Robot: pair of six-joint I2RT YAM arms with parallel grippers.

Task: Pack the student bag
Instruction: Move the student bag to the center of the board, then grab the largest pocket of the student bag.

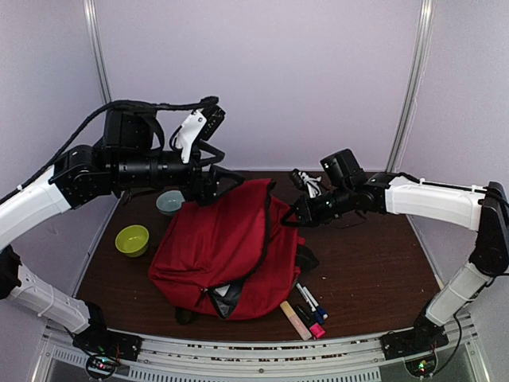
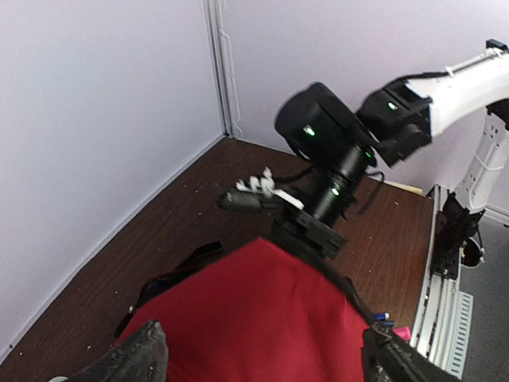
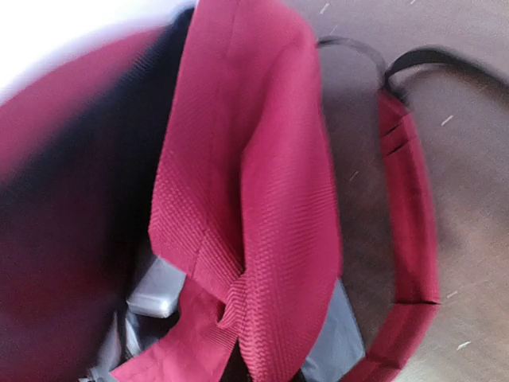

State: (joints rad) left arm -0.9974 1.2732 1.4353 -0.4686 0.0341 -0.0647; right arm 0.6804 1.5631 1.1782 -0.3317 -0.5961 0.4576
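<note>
The student bag is a large red backpack lying in the middle of the table, with a front pocket gaping at its near end to show grey lining. My right gripper is shut on a fold of its red fabric at the far right edge, and the fold shows between the grey fingers in the right wrist view. My left gripper hovers over the bag's far left corner. Its fingers are spread wide, with the red bag below them.
A green bowl and a pale blue bowl sit left of the bag. Markers and a yellow-pink highlighter lie near the front right corner of the bag. Black straps trail behind it. Walls enclose the back and sides.
</note>
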